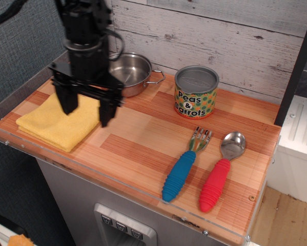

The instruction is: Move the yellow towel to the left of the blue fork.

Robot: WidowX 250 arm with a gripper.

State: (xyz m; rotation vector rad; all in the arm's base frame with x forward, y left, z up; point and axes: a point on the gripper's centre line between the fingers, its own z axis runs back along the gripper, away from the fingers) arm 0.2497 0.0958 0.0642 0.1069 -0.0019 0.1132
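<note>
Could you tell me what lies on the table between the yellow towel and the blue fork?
Nothing: in the observation.image view, only bare wooden tabletop runs from the yellow towel to the blue fork.

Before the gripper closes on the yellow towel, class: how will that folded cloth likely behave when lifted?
The yellow towel looks soft and layered, so it will probably sag and may unfold if pinched by one layer. It seems light, unlikely to slip from the open gripper once closed. Dragged across the wooden table, it might bunch rather than slide flat.
</note>
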